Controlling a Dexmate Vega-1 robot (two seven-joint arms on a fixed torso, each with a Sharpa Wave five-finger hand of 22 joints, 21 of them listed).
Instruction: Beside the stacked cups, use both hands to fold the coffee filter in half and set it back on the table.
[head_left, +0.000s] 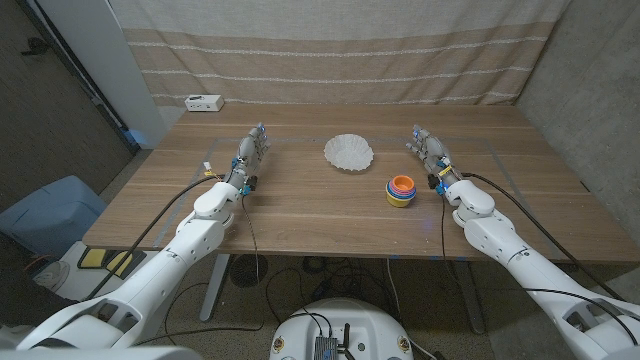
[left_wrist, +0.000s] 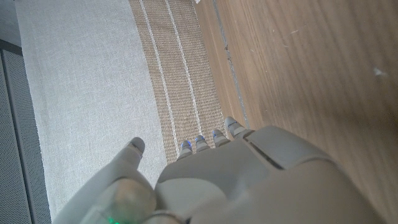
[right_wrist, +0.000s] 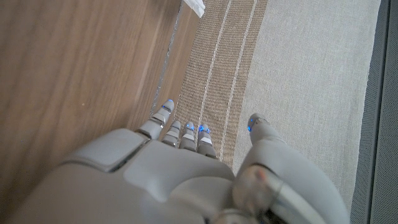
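On table's left side, left hand (head_left: 252, 152) empty, fingers extended, apart. Far middle, white coffee filter (head_left: 349, 152) lying unfolded; just right and nearer, stacked cups (head_left: 401, 190). Far right, right hand (head_left: 430, 150) empty, fingers extended, apart.

Robot lab, wooden table (head_left: 330, 215) fronting a striped curtain backdrop (head_left: 330, 50), cables underneath

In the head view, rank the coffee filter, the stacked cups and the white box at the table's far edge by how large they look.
1. coffee filter, the widest.
2. stacked cups and white box look about alike; the box sits farther from the camera, so I won't rank them.
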